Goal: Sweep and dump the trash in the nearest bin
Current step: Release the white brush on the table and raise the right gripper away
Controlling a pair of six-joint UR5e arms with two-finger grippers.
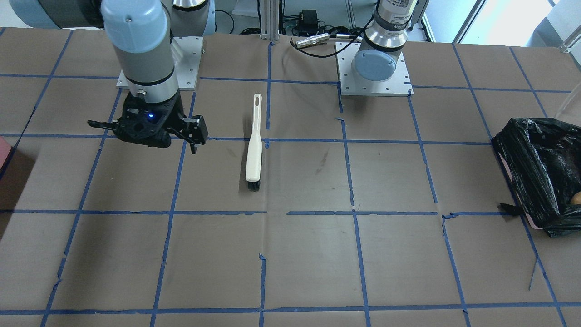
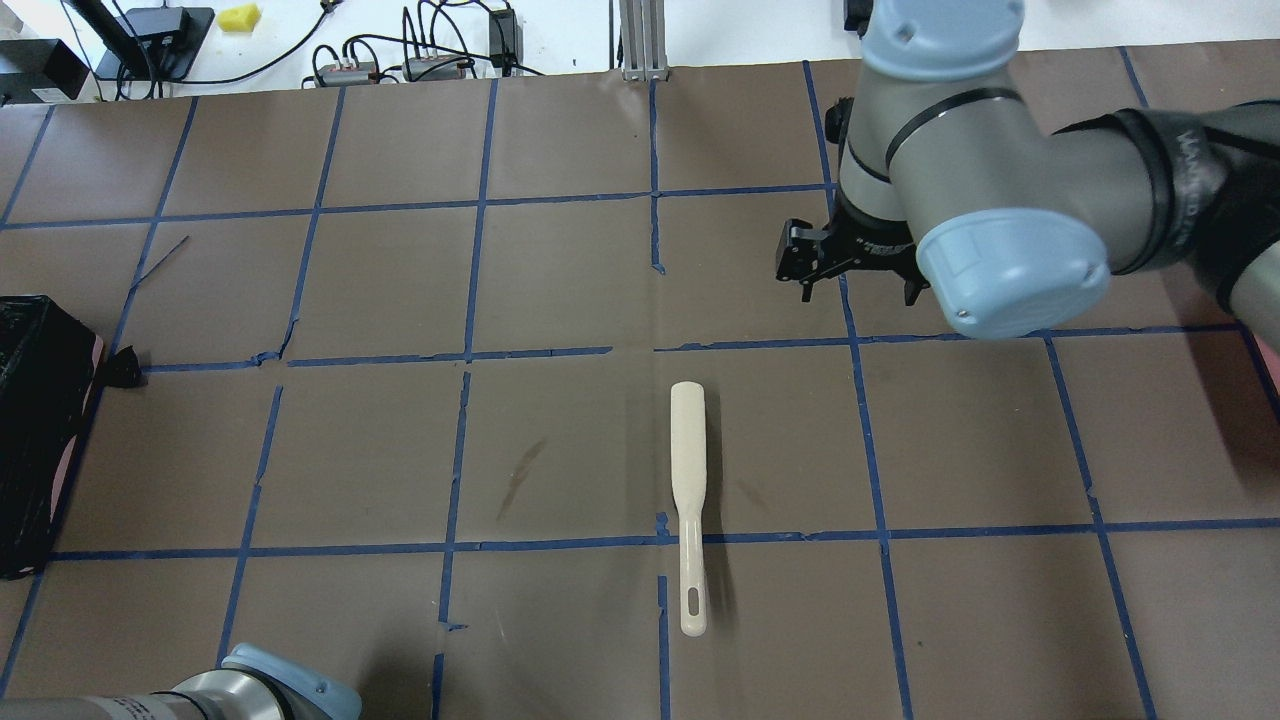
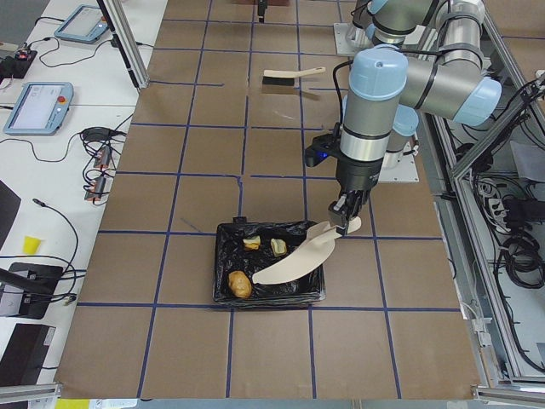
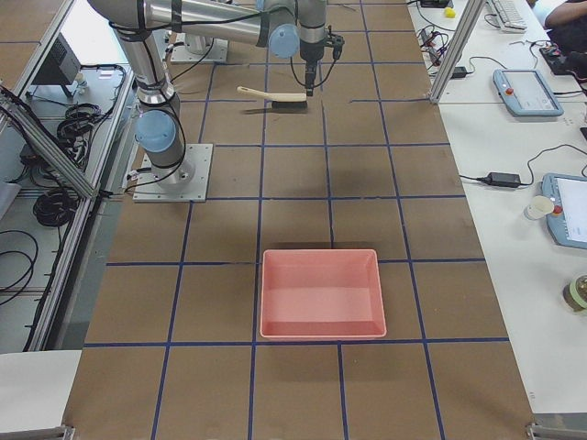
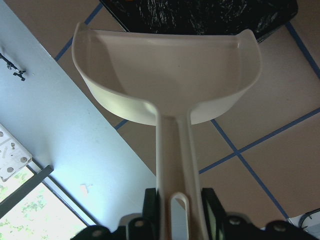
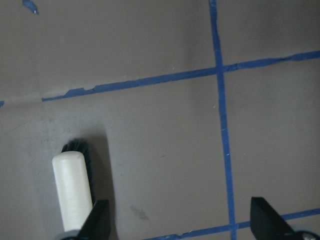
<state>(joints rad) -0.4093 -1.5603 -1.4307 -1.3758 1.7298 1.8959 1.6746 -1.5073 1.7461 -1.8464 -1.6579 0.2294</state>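
The bin (image 3: 223, 256), lined with a black bag, holds the trash: the tan-orange potato piece (image 3: 240, 284) and two small chunks (image 3: 252, 243) (image 3: 278, 247). The bin also shows in the front view (image 1: 531, 154) and the overhead view (image 2: 40, 430). My left gripper (image 3: 345, 223) (image 5: 180, 210) is shut on the handle of a cream dustpan (image 3: 294, 262) (image 5: 165, 75), which is empty and tilted over the bin. My right gripper (image 1: 150, 136) (image 2: 858, 290) is open and empty above the table. It hovers beside the bristle end of a cream hand brush (image 1: 254, 154) (image 2: 689, 480) (image 6: 72, 190) that lies flat.
A reddish-pink tray (image 4: 321, 261) with no bag sits on the table toward the robot's right end. The brown table cover carries a grid of blue tape. The arm bases (image 1: 374, 77) stand at the table's robot-side edge.
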